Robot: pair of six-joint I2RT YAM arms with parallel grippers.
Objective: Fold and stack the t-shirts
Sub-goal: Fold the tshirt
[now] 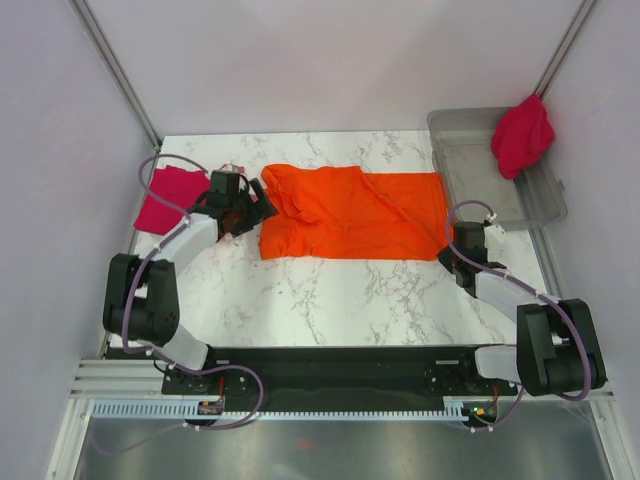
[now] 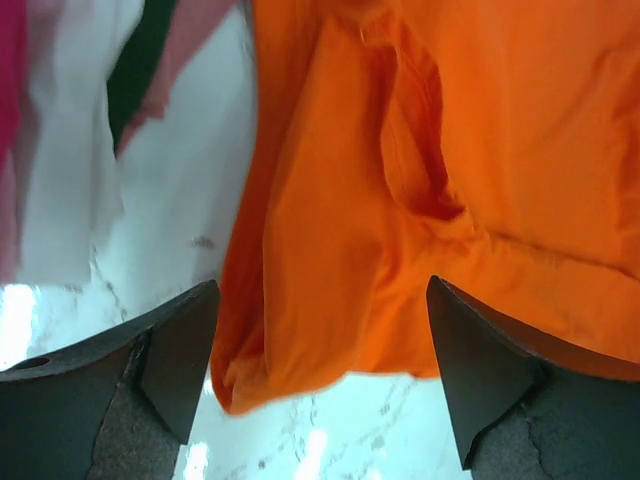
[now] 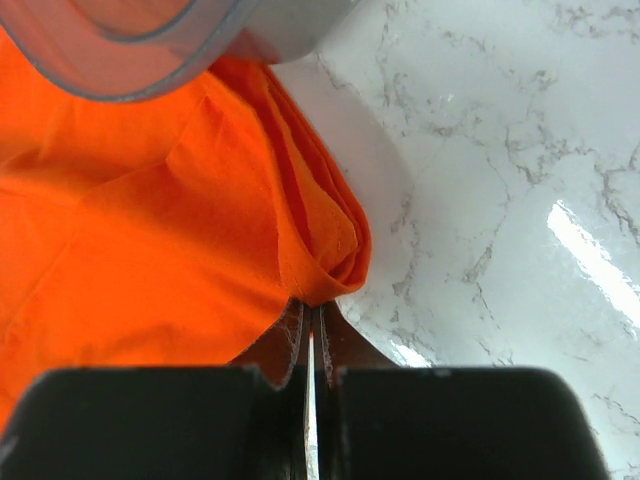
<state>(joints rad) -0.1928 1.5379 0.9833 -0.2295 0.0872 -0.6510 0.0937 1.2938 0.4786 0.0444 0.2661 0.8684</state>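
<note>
R gripper (image 3: 311,318): we're pinching it closed on orange t-shirt (image 1: 350,212) at its 4 o'clock corner. L gripper (image 2: 322,290): we're holding it wide open at shirt's 9 o'clock edge. Shirt's lying mid table (image 1: 330,290).

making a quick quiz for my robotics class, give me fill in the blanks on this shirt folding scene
The left gripper, at the orange t-shirt's left end, is ___.
The right gripper is ___ on that shirt's near right corner.
A crimson t-shirt hangs over the rim of the clear grey ___.
A second crimson t-shirt lies at the table's ___ edge.
Missing: open; shut; bin; left
</note>
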